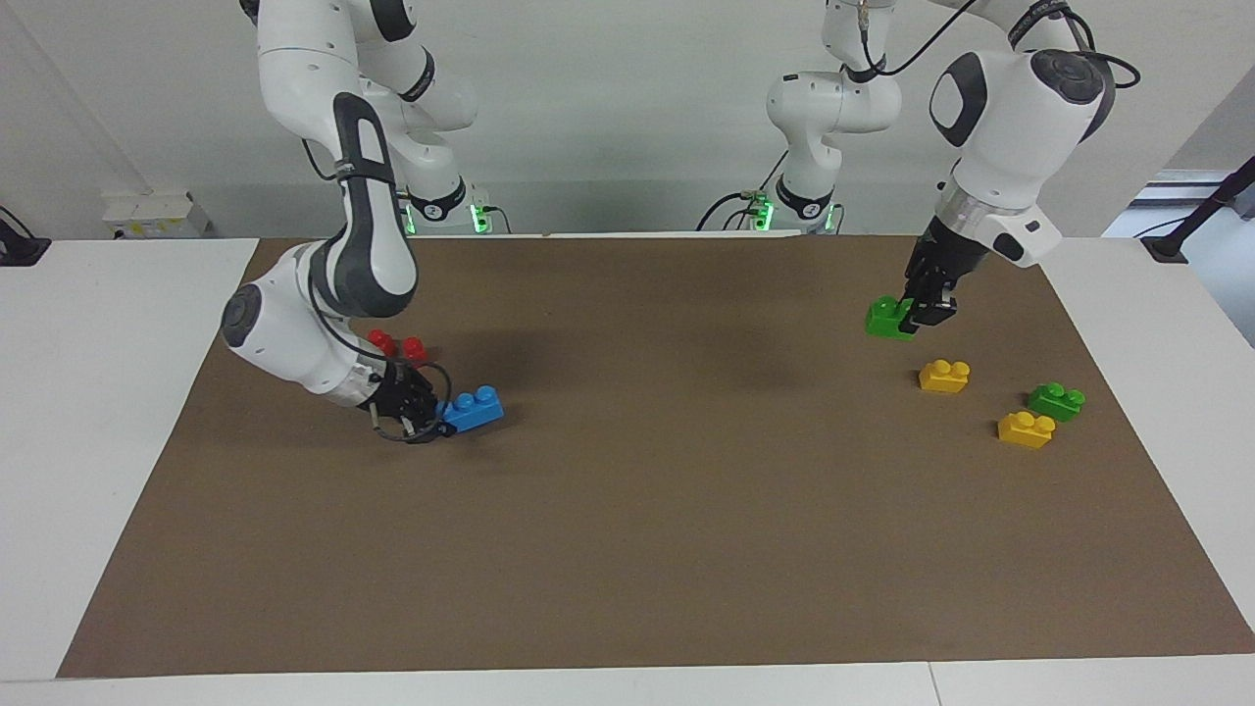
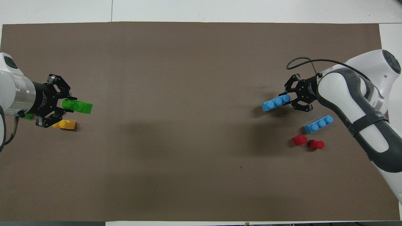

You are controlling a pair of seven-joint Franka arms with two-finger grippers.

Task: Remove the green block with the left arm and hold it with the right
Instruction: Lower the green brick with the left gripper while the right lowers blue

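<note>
While airborne, green block (image 1: 890,320) pinched in left claw (image 1: 924,314)

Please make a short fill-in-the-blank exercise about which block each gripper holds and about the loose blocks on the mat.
1. The left gripper holds a ____ block.
2. The right gripper holds a ____ block.
3. The number of loose yellow blocks on the brown mat is ____.
4. The two small single blocks beside the loose blue block are ____.

Missing words: green; blue; two; red
</note>
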